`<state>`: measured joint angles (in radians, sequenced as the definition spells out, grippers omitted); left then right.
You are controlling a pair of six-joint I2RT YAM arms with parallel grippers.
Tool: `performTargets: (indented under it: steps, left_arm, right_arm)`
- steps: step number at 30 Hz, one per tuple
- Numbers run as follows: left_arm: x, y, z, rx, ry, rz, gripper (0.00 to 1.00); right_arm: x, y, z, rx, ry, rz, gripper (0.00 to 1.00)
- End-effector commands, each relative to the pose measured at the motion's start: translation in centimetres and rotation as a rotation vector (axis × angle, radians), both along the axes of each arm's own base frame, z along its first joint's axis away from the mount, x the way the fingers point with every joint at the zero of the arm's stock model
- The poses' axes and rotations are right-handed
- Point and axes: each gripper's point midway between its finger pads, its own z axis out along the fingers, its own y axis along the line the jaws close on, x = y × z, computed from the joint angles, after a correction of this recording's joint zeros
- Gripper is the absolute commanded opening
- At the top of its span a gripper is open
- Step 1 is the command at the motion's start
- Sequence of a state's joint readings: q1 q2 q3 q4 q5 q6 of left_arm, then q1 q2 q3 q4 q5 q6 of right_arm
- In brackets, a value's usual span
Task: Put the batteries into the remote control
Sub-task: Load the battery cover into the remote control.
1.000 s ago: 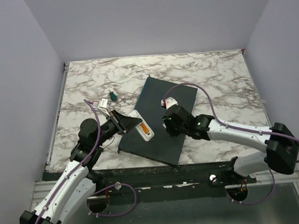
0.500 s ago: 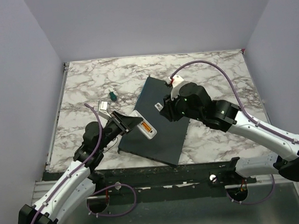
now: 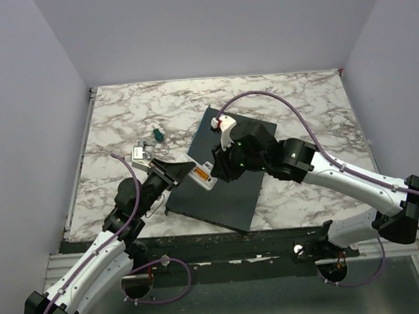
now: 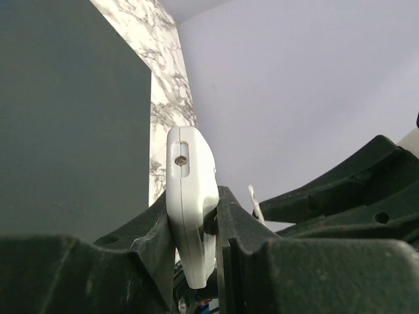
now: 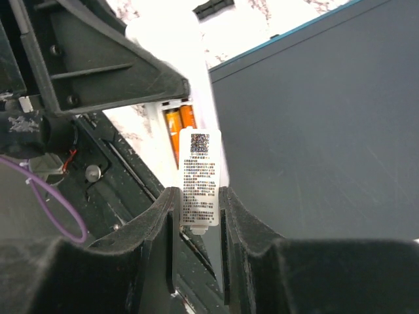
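- The dark slab (image 3: 235, 192) lies below both claws.
- The left claw (image 4: 194, 229) is clamped on the remote control (image 4: 190, 190). The remote stands on its edge between the fingers. Its long axis runs across them, and one end points to the right claw (image 5: 198, 209).
- The right claw grips a white labelled plate (image 5: 200, 167) between its fingers. We take this plate for the bay cover.
- The batteries (image 5: 179, 127) lie side by side in the bay, just past the right fingertips and along the remote's length.
- We judge that the loading is done and the closing is in hand. The next move calls for sliding the plate flat along the remote's length.
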<state>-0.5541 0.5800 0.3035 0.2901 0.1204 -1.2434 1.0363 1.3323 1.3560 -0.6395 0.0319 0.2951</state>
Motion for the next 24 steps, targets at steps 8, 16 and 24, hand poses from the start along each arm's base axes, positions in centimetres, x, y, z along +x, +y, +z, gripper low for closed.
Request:
performTargets:
  steps: [8,16,24]
  left_arm:
    - [0.2,0.2,1.8,-0.049,-0.047,0.02,0.0]
    - [0.1,0.0,1.9,-0.05,-0.05,0.004,0.0]
    - [0.0,-0.1,1.6,-0.052,-0.041,0.0,0.0]
  right_arm:
    - [-1.6,2.0,-0.6,-0.02,0.04,0.111,0.01]
    - [-1.1,2.8,-1.1,-0.029,0.03,0.121,0.01]
    - [-0.4,3.2,-0.3,-0.024,-0.008,0.114,0.01]
